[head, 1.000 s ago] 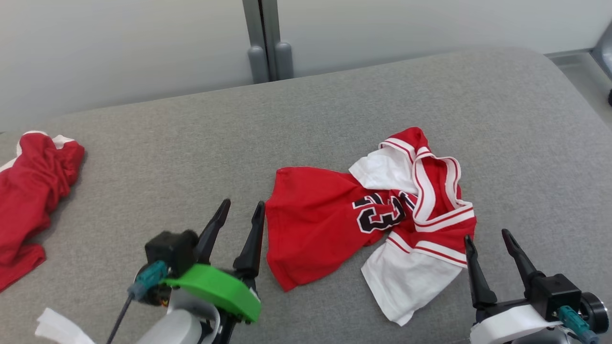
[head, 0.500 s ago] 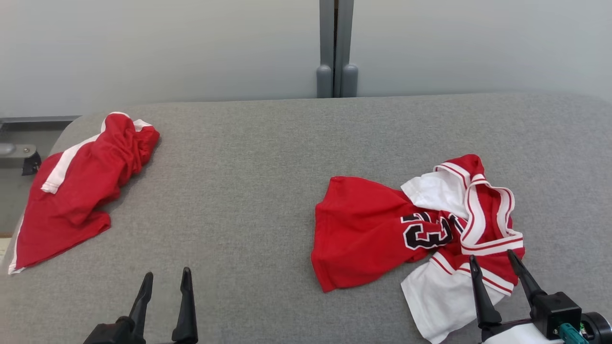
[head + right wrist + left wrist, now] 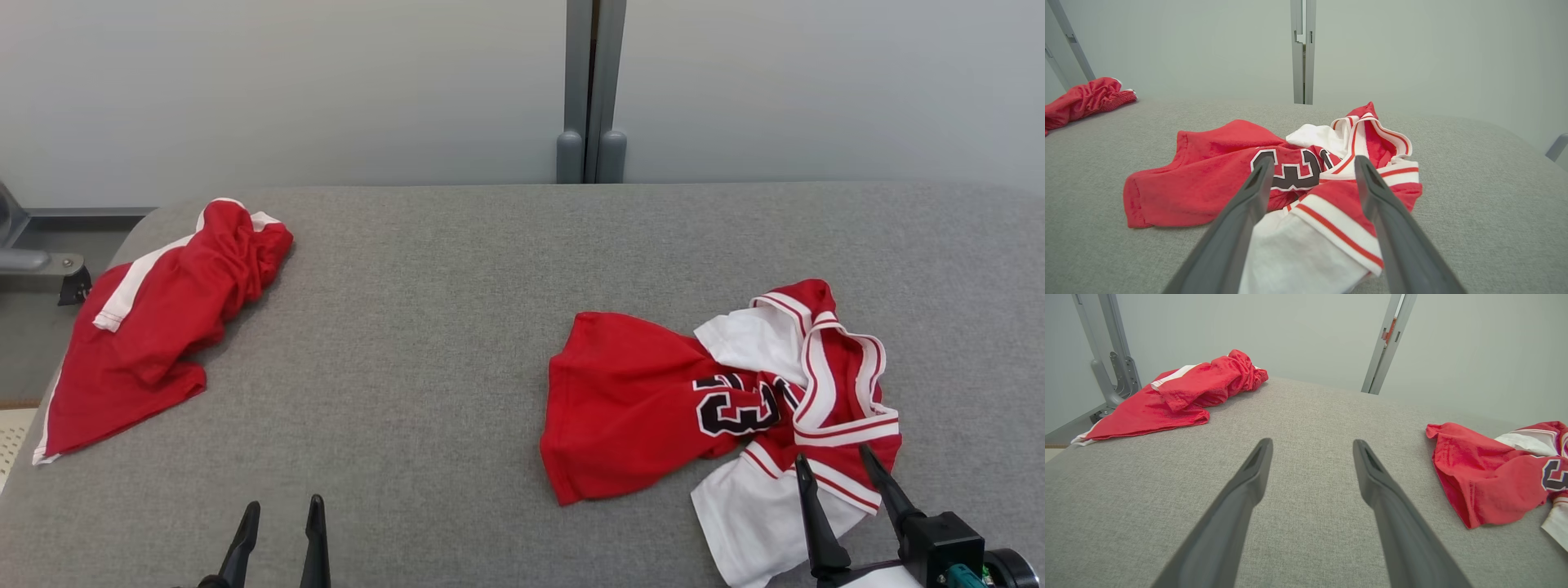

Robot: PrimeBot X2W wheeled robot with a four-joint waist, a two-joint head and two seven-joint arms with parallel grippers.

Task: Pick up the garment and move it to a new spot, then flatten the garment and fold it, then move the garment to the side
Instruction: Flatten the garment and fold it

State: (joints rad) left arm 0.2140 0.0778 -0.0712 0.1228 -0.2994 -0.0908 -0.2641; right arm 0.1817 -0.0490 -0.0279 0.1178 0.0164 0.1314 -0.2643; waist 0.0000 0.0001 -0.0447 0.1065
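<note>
The crumpled red-and-white jersey (image 3: 637, 400), its black number showing, lies on the right half of the grey bed (image 3: 424, 327), towards the near edge. The right gripper (image 3: 832, 454) hangs over the jersey's white near-right part, jaws wide and holding nothing. I cannot tell whether they touch the cloth. The left gripper (image 3: 283, 502) is over bare fabric at the near edge, jaws wide and empty. A second red garment (image 3: 163, 327) is bunched at the far left corner.

You've got a wide bare stretch of grey table (image 3: 424, 343) down the middle. A crumpled red cloth (image 3: 155, 327) sits at the far left corner, the bunched jersey (image 3: 637, 400) fills the right, and a grey post (image 3: 592, 90) stands behind the back edge.
</note>
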